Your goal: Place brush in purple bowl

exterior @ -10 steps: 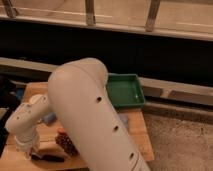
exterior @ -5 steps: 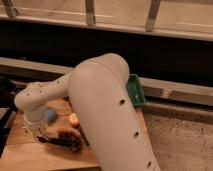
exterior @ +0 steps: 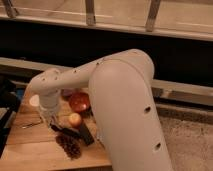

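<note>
1. Big white arm [exterior: 125, 100] has shifted over the last second, and its wrist is now nearer the bowls.
2. Purple bowl [exterior: 66, 93] peeks out behind the wrist, just beside the red-orange bowl [exterior: 79, 101].
3. Gripper [exterior: 52, 120] hangs low over the wooden table [exterior: 30, 150]; you can't tell how wide it is or whether it's holding anything.
4. Brush [exterior: 65, 131] seems to lie right below it, near the grapes [exterior: 69, 145], so I'd say you're still at pickup.

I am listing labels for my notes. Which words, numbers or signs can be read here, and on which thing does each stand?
None. No word, number or sign can be read on the robot arm, the red-orange bowl or the wooden table. The gripper hangs low over the table, in front of that bowl and to its left in the picture.
</note>
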`<state>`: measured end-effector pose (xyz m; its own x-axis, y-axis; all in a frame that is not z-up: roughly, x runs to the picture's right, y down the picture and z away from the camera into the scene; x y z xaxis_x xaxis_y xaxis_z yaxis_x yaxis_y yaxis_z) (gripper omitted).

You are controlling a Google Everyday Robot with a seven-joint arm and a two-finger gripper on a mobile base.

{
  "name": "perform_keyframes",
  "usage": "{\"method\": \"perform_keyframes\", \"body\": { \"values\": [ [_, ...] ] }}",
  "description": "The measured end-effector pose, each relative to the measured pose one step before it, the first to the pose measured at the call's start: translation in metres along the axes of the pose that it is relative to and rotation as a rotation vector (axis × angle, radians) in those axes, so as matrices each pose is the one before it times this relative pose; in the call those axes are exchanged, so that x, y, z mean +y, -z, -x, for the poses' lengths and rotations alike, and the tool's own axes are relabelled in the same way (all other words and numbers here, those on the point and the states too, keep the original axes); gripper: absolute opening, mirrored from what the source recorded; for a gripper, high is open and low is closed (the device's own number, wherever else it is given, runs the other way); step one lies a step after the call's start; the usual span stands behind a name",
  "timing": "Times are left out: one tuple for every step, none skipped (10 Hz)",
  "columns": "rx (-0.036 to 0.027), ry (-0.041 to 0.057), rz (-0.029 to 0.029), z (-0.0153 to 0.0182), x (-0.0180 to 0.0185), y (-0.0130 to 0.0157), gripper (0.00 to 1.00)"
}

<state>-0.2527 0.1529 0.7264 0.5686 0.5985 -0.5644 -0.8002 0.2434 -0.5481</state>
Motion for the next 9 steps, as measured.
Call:
{"method": "perform_keyframes", "body": {
  "values": [
    [-0.00185, -0.02693, -0.00398, 0.00352, -0.01708, 0.00959, 0.0],
    [0.00158, -0.02597, -0.00192, 0.00327, -0.01479, 0.00674, 0.0],
    [-0.00332, -0.03023, 0.00149, 0.00532, -0.01637, 0.00809, 0.0],
    [-0.00483, -0.01939, 0.0083, 0.00373, -0.01076, 0.00405, 0.0],
    [0.00213, 0.00096, 0.00131, -0.00032, 0.00102, -0.00012, 0.0],
    [-0.00087, 0.00334, 0.00084, 0.0007, 0.00198, -0.00054, 0.0],
    [-0.00064, -0.00031, 0.00041, 0.00003, -0.00006, 0.00019, 0.0],
    [-0.00054, -0.00348, -0.0006, -0.00024, -0.00213, 0.00036, 0.0],
    [0.00159, -0.00156, -0.00162, -0.00057, -0.00047, -0.00055, 0.0]
  ]
}}
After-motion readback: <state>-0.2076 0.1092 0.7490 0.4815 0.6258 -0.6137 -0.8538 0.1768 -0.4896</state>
